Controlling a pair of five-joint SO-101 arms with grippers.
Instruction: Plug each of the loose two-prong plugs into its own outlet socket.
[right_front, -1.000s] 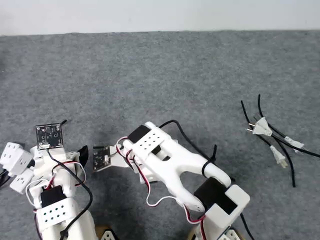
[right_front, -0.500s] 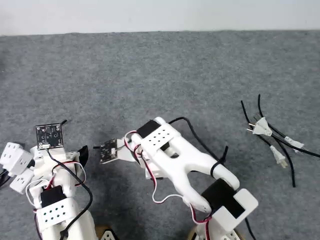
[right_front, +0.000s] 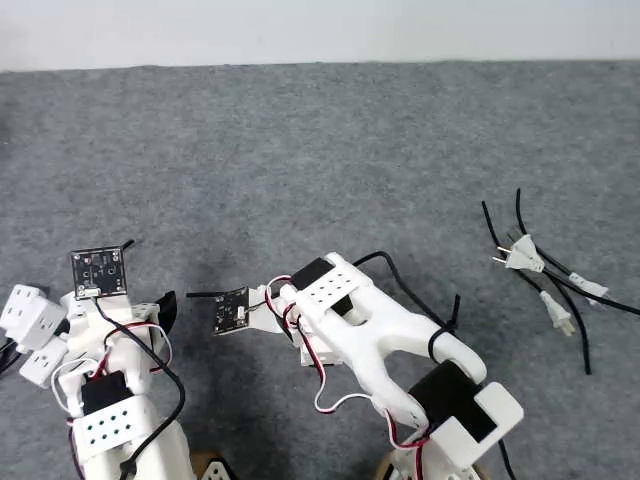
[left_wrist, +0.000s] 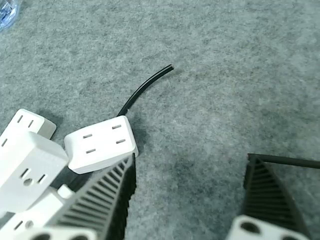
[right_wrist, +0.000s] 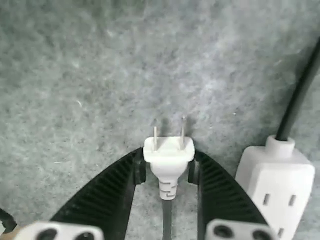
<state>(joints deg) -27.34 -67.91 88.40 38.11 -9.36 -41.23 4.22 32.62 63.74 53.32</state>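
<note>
My right gripper (right_wrist: 167, 160) is closing on a white two-prong plug (right_wrist: 168, 150), prongs pointing away from the wrist over the grey carpet. A white outlet socket (right_wrist: 277, 182) on a black cord lies close beside it. My left gripper (left_wrist: 190, 160) is open, with bare carpet between its fingers. A white outlet socket (left_wrist: 101, 144) with a short black cord (left_wrist: 145, 87) lies just beside one finger. In the high view, a cluster of white sockets (right_front: 25, 315) sits at the far left beside the left arm. Three loose plugs (right_front: 525, 255) (right_front: 558, 312) lie at the right.
More white socket blocks (left_wrist: 25, 160) crowd next to the left gripper. Black cords (right_front: 585, 335) trail from the loose plugs toward the right edge. The right arm (right_front: 380, 330) stretches across the near middle of the grey carpet (right_front: 320, 160).
The right arm has drawn back to the right, away from the left arm and the sockets, its gripper closing on the plug. The left arm has kept still.
</note>
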